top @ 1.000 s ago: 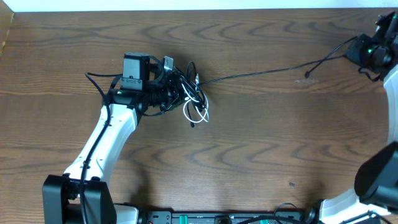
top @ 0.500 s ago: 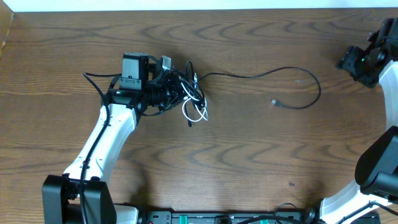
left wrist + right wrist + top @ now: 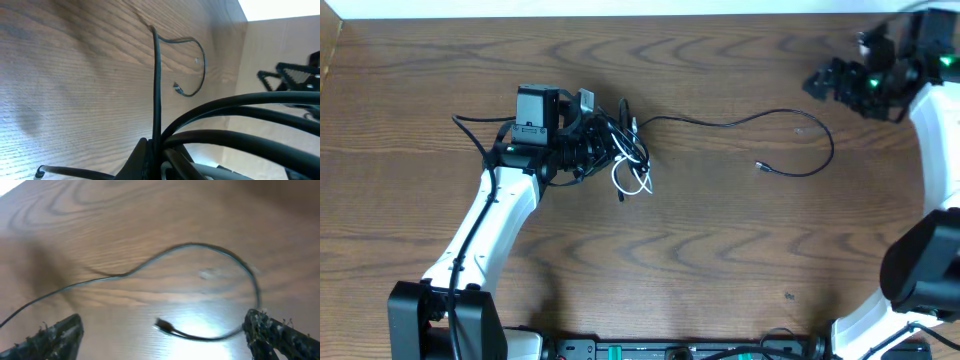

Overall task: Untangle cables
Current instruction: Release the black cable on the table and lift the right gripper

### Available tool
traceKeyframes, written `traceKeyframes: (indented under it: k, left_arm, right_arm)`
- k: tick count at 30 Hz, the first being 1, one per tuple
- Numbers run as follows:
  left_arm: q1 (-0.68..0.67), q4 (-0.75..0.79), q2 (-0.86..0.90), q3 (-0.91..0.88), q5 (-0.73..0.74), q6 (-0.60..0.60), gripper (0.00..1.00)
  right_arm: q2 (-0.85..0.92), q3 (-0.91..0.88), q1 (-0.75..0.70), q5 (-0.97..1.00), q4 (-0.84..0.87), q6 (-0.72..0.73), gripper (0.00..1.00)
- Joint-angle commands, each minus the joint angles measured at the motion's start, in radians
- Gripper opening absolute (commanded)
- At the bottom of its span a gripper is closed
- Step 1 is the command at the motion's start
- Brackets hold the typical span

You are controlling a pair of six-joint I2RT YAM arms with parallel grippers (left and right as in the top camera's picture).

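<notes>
Since a second ago right gripper let go, jaws wide, empty. Black cable lay slack on table, running left-right from tangle, plug hooked back pointing left. Left gripper stayed clamped on tangle; I saw that grip from left wrist and overhead.

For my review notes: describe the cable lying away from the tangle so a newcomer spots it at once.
From the dark tangle by the left gripper, one thin black cable runs right across the wooden table, curling into an open hook that ends in a small plug. Unlike the others, it lies stretched out alone.
</notes>
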Motion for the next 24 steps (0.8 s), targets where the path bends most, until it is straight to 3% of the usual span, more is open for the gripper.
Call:
traceKeyframes:
  k: [1, 14, 24]
  left_arm:
    - [0.003, -0.001, -0.006, 0.007, -0.018, 0.025, 0.08]
    - [0.003, -0.001, -0.006, 0.007, -0.028, 0.025, 0.08]
    - [0.002, -0.001, -0.006, 0.007, -0.028, 0.042, 0.08]
  right_arm:
    - [0.0, 0.067, 0.078, 0.037, 0.01, -0.043, 0.99]
    - [0.001, 0.105, 0.253, -0.003, 0.097, -0.043, 0.99]
    - [0.001, 0.105, 0.271, -0.004, 0.089, -0.043, 0.99]
